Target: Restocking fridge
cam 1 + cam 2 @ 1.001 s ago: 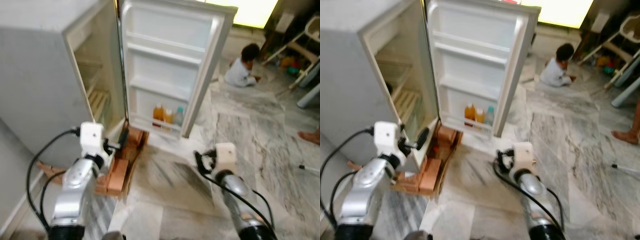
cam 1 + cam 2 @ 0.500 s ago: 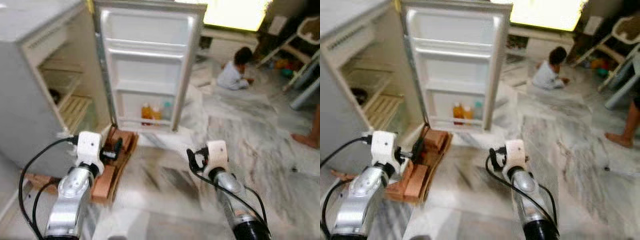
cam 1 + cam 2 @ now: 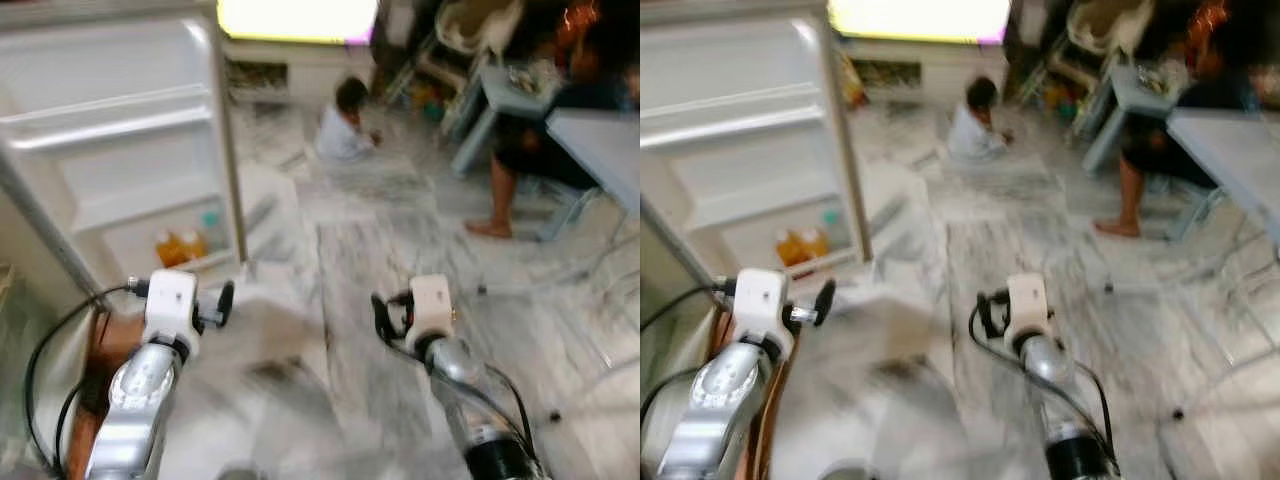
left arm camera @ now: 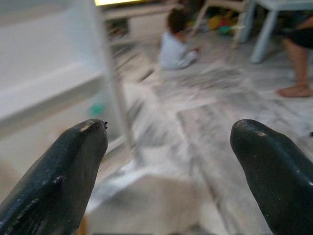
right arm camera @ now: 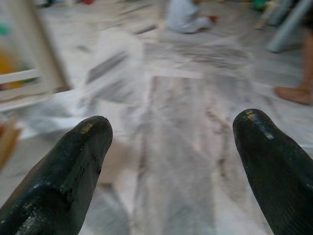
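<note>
1. Lowest in the head view, two silver arms reach forward over a marble floor [image 3: 380, 300]. The picture is blurred by motion.
2. The left gripper [image 4: 168, 147], lower left, has its fingers spread wide and empty. The right gripper [image 5: 171, 147], lower centre, is just as wide and empty.
3. At the left edge stands the fridge door [image 3: 120, 150], open, with orange bottles [image 3: 178, 245] on its lowest shelf.
4. Farther off, upper centre, a child [image 3: 345, 125] sits on the floor. At upper right a person's bare leg [image 3: 497, 195] stands beside a pale table [image 3: 600, 135].
5. Risk, as a judgement: with the view this smeared, the arms could clip the open door, or the robot could walk too near the child.
</note>
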Robot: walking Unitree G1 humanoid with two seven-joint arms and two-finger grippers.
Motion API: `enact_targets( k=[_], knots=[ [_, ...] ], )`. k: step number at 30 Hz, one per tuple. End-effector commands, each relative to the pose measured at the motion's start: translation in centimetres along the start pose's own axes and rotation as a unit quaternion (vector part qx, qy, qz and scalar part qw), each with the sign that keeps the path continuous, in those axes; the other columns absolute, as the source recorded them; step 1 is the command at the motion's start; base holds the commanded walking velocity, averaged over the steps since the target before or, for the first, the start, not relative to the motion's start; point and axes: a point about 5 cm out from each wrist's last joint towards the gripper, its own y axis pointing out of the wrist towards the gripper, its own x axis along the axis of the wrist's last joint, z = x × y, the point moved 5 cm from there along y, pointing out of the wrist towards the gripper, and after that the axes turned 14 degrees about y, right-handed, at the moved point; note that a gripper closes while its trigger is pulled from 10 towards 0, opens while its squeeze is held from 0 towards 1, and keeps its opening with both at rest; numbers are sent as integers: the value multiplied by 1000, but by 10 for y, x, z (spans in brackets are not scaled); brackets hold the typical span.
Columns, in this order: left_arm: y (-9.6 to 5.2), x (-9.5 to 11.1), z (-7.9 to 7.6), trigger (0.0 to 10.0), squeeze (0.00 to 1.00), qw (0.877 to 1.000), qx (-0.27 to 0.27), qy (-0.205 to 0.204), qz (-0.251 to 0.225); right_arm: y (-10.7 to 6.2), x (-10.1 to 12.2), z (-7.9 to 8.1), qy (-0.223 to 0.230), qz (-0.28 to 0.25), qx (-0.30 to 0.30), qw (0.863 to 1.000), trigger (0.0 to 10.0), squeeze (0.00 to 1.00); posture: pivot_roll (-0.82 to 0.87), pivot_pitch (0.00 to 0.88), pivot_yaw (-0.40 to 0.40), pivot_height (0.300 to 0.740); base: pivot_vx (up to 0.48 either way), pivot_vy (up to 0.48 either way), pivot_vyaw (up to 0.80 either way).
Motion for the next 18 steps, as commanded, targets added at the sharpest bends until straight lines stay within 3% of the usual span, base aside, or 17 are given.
enact_targets(
  k=[1, 6, 11, 12, 15, 18],
  knots=[
    [4, 18, -3, 10000, 0, 1000, -3, 12, -27, 2, 9, -9, -1, -15, -16, 1000, 10000, 0, 104, 50, -68, 740, 442, 0, -800],
    [1, 24, 3, 10000, 0, 999, 11, 14, -33, 3, 20, 0, 0, -34, -7, 999, 10000, 0, 127, 58, -65, 740, 446, 0, -800],
    [-9, 24, 5, 10000, 0, 998, 36, 2, -43, -4, 44, 12, 14, -97, 12, 995, 10000, 0, 102, 62, -65, 740, 476, 0, -748],
    [-14, 22, 9, 10000, 0, 998, 54, -10, -44, -10, 58, 16, 10, -131, 19, 991, 10000, 0, 96, 59, -60, 740, 480, 0, -600],
    [-19, 30, 16, 10000, 0, 996, 74, -13, -57, -22, 84, 17, 2, -182, 24, 983, 10000, 0, 99, 57, -57, 740, 480, 0, -146],
    [-18, 38, 19, 10000, 0, 995, 77, -14, -69, -27, 95, 17, -7, -201, 24, 979, 10000, 0, 99, 49, -57, 740, 480, 0, 0]
  ],
)
